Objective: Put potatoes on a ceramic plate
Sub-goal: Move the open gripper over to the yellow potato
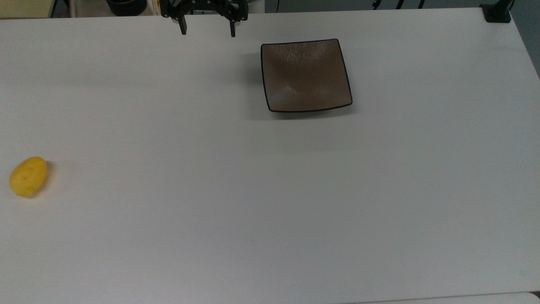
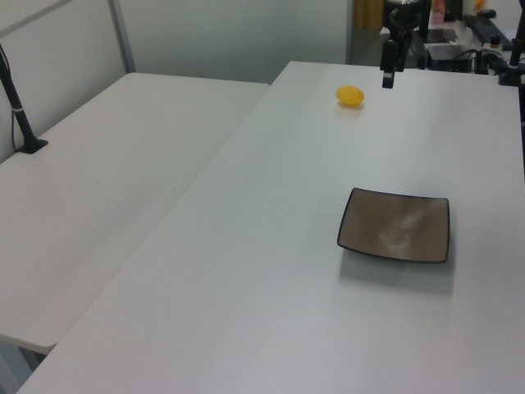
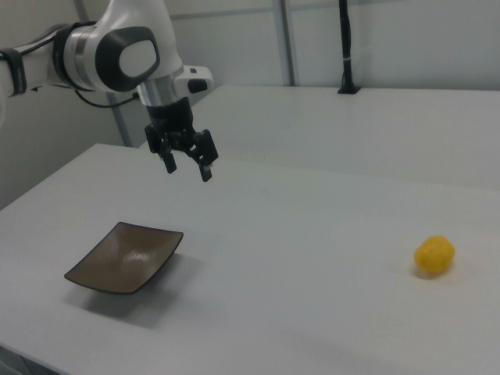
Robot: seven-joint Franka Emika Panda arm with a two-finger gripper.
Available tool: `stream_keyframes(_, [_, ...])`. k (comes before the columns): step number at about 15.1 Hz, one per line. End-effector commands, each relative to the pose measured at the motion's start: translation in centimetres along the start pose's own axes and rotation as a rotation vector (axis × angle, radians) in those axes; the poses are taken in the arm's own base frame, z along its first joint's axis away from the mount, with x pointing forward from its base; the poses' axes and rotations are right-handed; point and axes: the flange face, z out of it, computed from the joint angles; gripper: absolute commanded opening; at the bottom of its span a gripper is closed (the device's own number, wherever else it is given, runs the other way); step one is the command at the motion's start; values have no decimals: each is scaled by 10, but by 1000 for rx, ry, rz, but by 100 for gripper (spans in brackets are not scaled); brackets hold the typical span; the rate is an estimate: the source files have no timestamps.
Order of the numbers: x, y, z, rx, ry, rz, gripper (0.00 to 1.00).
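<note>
While the gripper (image 1: 207,31) hangs above the desk (image 1: 270,190) at the top view's upper edge, its two black fingers (image 1: 182,28) are spread apart with nothing between them. Same gripper (image 3: 187,164) in the right view: pointing down, above the desk surface, fingers parted, white arm (image 3: 117,55) coming in from the right view's upper left. In the left view the gripper (image 2: 388,75) is far back, just right of the potato.

Potato (image 1: 28,176) lies on the bare desk at the top view's far left edge, well apart from the plate and from the gripper. Yellow, egg-shaped, faint orange specks. Right view puts the potato (image 3: 434,255) at the right side; left view shows the potato (image 2: 350,96) near the far end.

Ceramic plate (image 1: 306,76) sits flat on the desk, right of the gripper in the top view. Square, brown-grey, thin black rim, nothing on it. In the right view the plate (image 3: 125,257) is below the gripper, toward the left; the left view shows the plate (image 2: 395,225) nearer the camera than the potato.

A second white table (image 2: 107,180) adjoins on the left view's left.
</note>
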Motion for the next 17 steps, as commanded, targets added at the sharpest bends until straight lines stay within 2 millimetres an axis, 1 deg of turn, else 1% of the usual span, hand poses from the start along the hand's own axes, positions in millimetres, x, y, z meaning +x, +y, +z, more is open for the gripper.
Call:
stream_keyframes(1, [-12,3,10,-10,-8,86,100])
stream_keyframes(9, [-11,8,4,-6,13,53,100])
stream_keyframes(10, [-11,13,3,-7,14,64,100])
stream_keyframes(14, [-9,21,3,-7,26,82,100])
stream_keyframes(17, [-7,33,2,-8,49,112,100])
